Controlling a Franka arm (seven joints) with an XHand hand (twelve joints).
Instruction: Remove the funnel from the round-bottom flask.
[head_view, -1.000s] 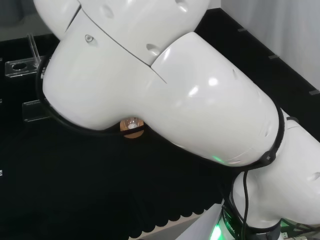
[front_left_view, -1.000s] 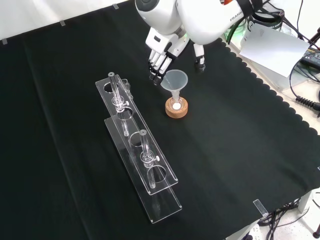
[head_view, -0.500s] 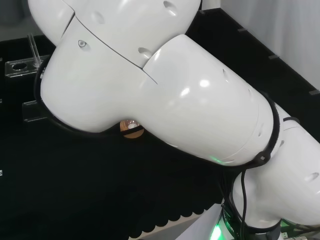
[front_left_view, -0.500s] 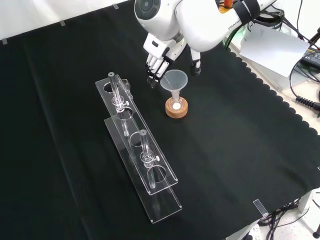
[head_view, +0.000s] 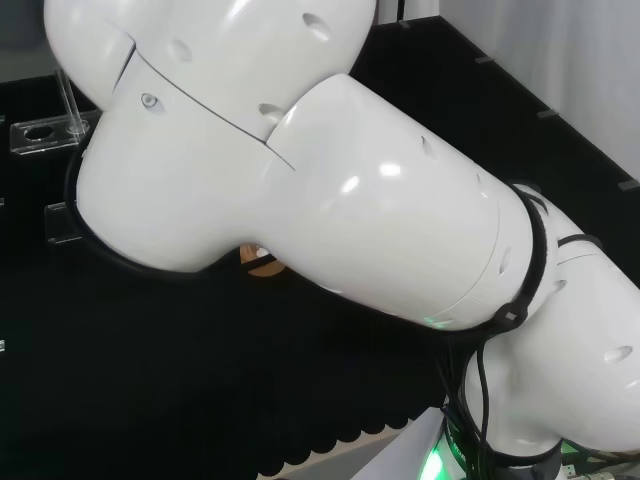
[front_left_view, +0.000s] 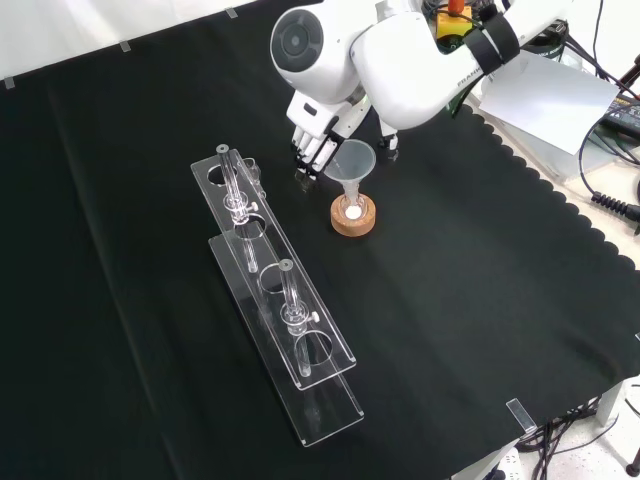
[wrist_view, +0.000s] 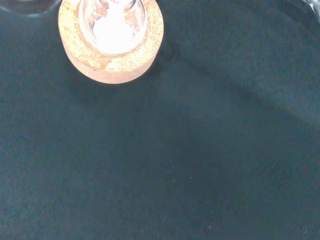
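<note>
In the front view a clear funnel (front_left_view: 349, 161) stands with its stem in a small round-bottom flask (front_left_view: 352, 209) that holds something white and rests on a cork ring (front_left_view: 354, 218). The hand (front_left_view: 313, 143) hangs just left of and behind the funnel's rim, its dark fingers (front_left_view: 305, 165) pointing down and fairly straight, the thumb (front_left_view: 388, 143) on the funnel's far right side. Nothing is held. The wrist view shows the cork ring (wrist_view: 111, 55) and the flask (wrist_view: 113, 20) close up. In the head view a sliver of the cork ring (head_view: 262, 265) peeks out under the arm.
A clear acrylic rack (front_left_view: 275, 290) with glass tubes stands left of the flask in the front view. Clear rack parts (head_view: 42, 133) show at the head view's left. The cloth's scalloped edge (front_left_view: 560, 200) runs along the right.
The arm has swung left and lowered in the front view, bringing the hand closer to the funnel's rim. The funnel and flask have not moved.
</note>
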